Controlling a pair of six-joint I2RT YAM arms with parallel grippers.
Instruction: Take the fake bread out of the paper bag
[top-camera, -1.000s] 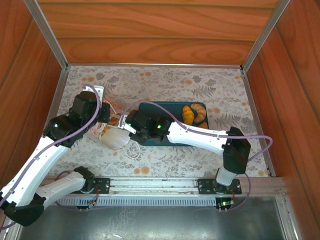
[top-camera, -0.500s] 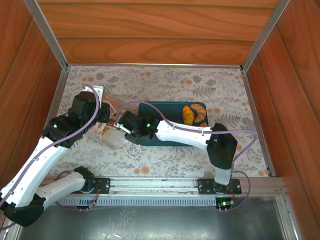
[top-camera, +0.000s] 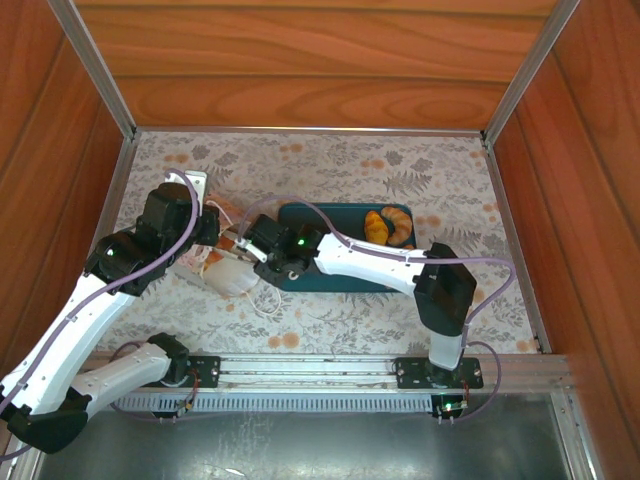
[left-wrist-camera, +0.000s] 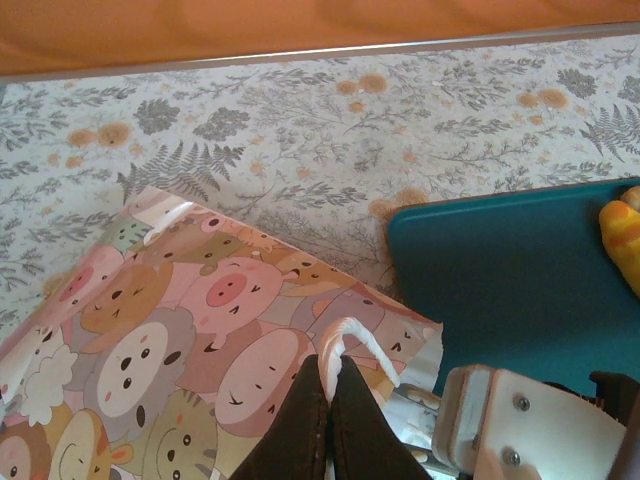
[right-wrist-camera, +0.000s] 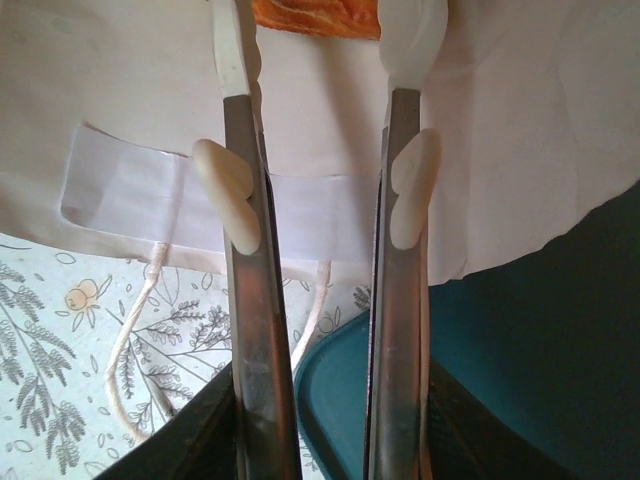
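The paper bag (top-camera: 228, 276) lies on its side left of the teal tray; its cartoon-animal side (left-wrist-camera: 180, 320) faces my left wrist camera. My left gripper (top-camera: 207, 240) (left-wrist-camera: 330, 376) is shut on the bag's white cord handle (left-wrist-camera: 362, 340). My right gripper (top-camera: 244, 252) (right-wrist-camera: 318, 42) reaches into the bag's mouth, its fingers apart against the white inner paper (right-wrist-camera: 130, 90). An orange-brown piece of fake bread (right-wrist-camera: 310, 14) sits at its fingertips, deeper in the bag. Three more pieces of fake bread (top-camera: 388, 227) lie on the tray.
The teal tray (top-camera: 345, 272) (left-wrist-camera: 500, 290) lies just right of the bag, under my right forearm. A loose cord handle (right-wrist-camera: 135, 340) trails on the floral tablecloth (top-camera: 330, 165). Wooden walls enclose the table on three sides.
My right gripper has moved slightly down at the bag's mouth. The left arm has held still with the handle.
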